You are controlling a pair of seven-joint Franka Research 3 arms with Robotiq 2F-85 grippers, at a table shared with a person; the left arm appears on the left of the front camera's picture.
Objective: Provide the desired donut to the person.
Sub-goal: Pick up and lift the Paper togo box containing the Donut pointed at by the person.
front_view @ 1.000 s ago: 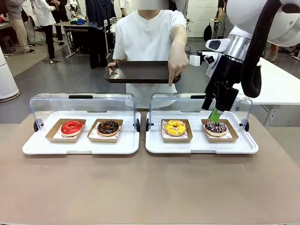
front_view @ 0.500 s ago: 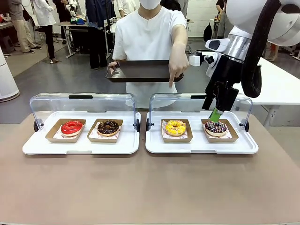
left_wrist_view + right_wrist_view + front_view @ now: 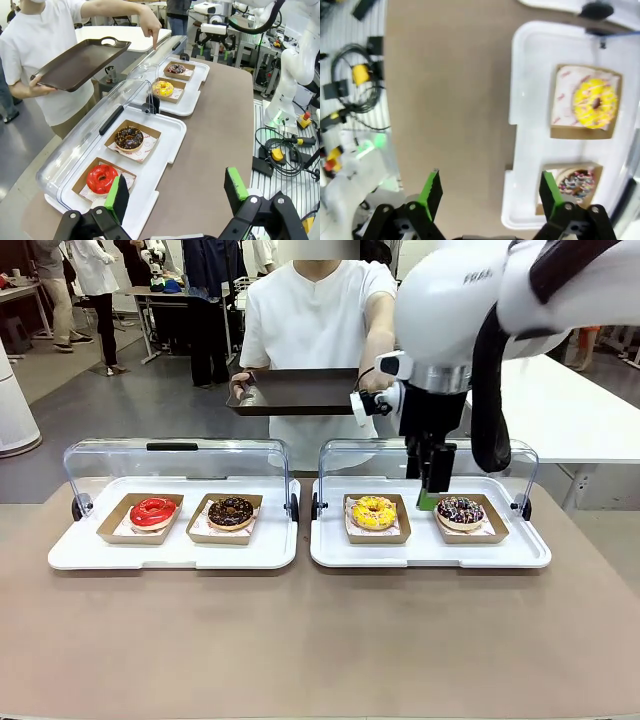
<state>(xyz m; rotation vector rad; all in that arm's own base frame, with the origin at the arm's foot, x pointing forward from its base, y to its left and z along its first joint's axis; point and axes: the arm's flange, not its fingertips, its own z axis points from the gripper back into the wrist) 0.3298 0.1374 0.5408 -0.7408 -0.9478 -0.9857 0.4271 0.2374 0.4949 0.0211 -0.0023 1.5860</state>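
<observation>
The person [image 3: 315,320] in a white shirt holds a dark tray [image 3: 295,392] in one hand. Their other hand [image 3: 151,26] points a finger down toward the yellow donut [image 3: 373,511] in its cardboard holder. My right gripper [image 3: 429,496] hangs open well above the right white tray, between the yellow donut and the sprinkled chocolate donut [image 3: 460,510]. In the right wrist view, the right gripper [image 3: 490,192] has nothing between its fingers, with the yellow donut [image 3: 595,104] and the sprinkled one [image 3: 577,182] off to one side. My left gripper [image 3: 176,189] is open, high above the table's end.
The left white tray [image 3: 170,555] carries a red donut [image 3: 153,511] and a chocolate donut [image 3: 231,510]. Both trays have clear lids [image 3: 175,455] tipped up at the back. The right tray's rim [image 3: 430,558] faces bare brown table. A white table [image 3: 590,420] stands at far right.
My right arm has swung left and turned its wrist, moving the gripper from behind the sprinkled donut to between it and the yellow one. It now covers the person's pointing hand in the front view.
</observation>
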